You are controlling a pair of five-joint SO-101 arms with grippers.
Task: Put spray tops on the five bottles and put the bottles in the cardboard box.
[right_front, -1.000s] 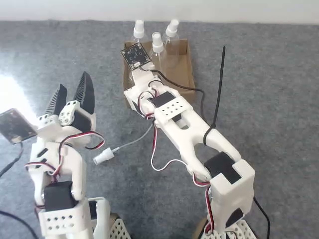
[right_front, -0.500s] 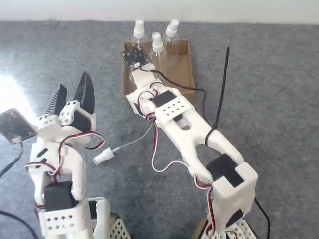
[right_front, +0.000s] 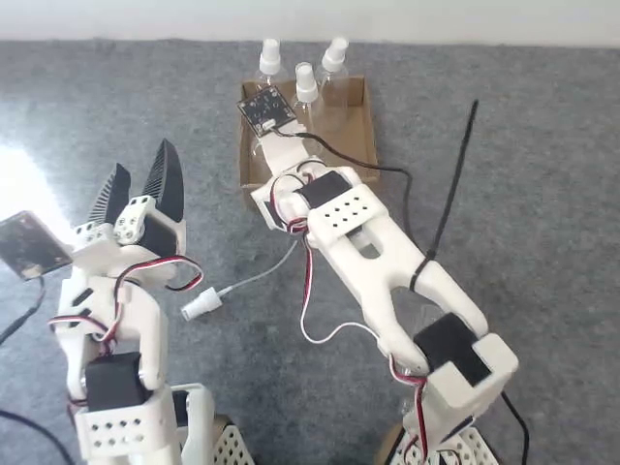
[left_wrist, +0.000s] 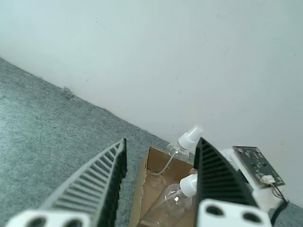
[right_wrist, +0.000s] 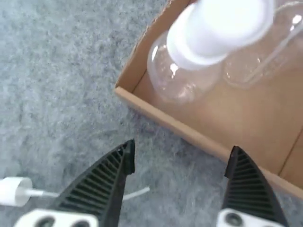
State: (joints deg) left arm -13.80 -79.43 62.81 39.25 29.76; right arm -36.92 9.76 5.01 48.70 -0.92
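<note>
No readable text is showing anywhere. The circuit board (right_front: 266, 106) on the right arm's wrist is carrying marks too small to make out, and the cardboard box (right_front: 368, 131) and clear bottles (right_front: 306, 89) are showing no legible print.

The high view is bright and evenly lit by soft, diffuse light. A washed-out patch of glare (right_front: 17, 179) lies on the grey carpet (right_front: 542, 145) at 9 o'clock; shadows elsewhere on it are faint and soft-edged. In the left wrist view the wall (left_wrist: 142, 56) is evenly lit, without hard shadows. In the right wrist view the spray top (right_wrist: 222, 23) at 1 o'clock is nearly blown white, and small highlights glint on the clear bottle (right_wrist: 182, 75) beneath it.
</note>
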